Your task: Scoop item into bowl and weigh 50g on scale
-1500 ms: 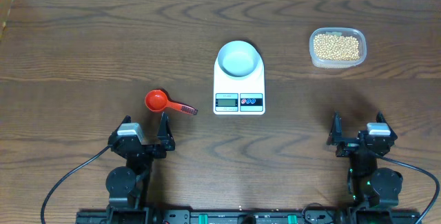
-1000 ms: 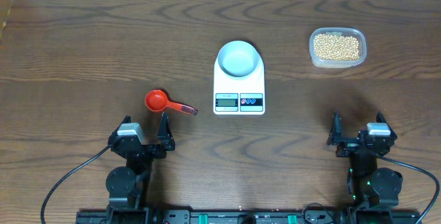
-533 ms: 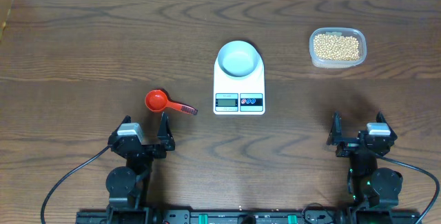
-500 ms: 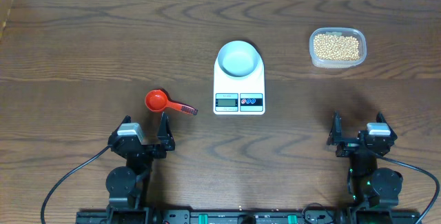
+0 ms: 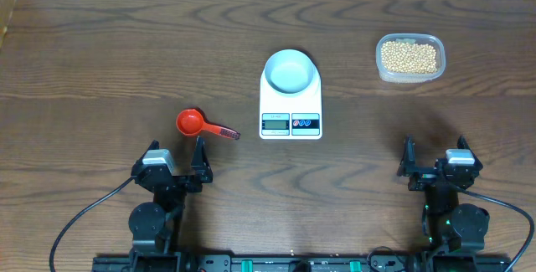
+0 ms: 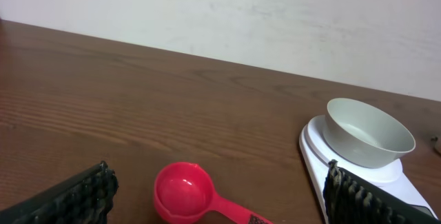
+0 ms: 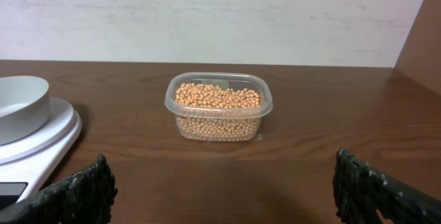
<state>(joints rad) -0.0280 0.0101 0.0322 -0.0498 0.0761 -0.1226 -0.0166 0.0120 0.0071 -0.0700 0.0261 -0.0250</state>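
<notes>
1. The left gripper (image 5: pixel 177 158) is resting at the lower left of the overhead frame. Its black ribbed fingers (image 6: pixel 81 195) are spread as wide as they go and are gripping nothing; in the left wrist view they are showing only at the two lower corners
2. The right gripper (image 5: pixel 434 156) is sitting at the lower right of the overhead frame. Its fingers (image 7: pixel 375 186) are likewise parted wide and empty, framing the lower corners of the right wrist view
3. A flat white rectangular kitchen scale (image 5: pixel 291 109) is lying at the centre of the overhead frame on the dark brown wooden table (image 5: pixel 100 54), with its grey display and two round buttons facing the lower edge
4. A small round pale-blue bowl (image 5: pixel 291 72) is sitting upright on the upper half of the scale
5. Small round tan-yellow beans (image 5: pixel 409 56) are filling a clear rounded-rectangular plastic tub (image 5: pixel 379 64) at the upper right of the overhead frame, well apart from the scale, the bowl and both grippers
6. A red plastic measuring scoop (image 5: pixel 191 122) is lying on the table left of the scale and just above the left gripper in the overhead frame. Its cup is facing up and its handle is pointing right, near the scale's lower left corner without touching it
7. A plain white wall (image 6: pixel 275 17) is closing off the top of both wrist views
</notes>
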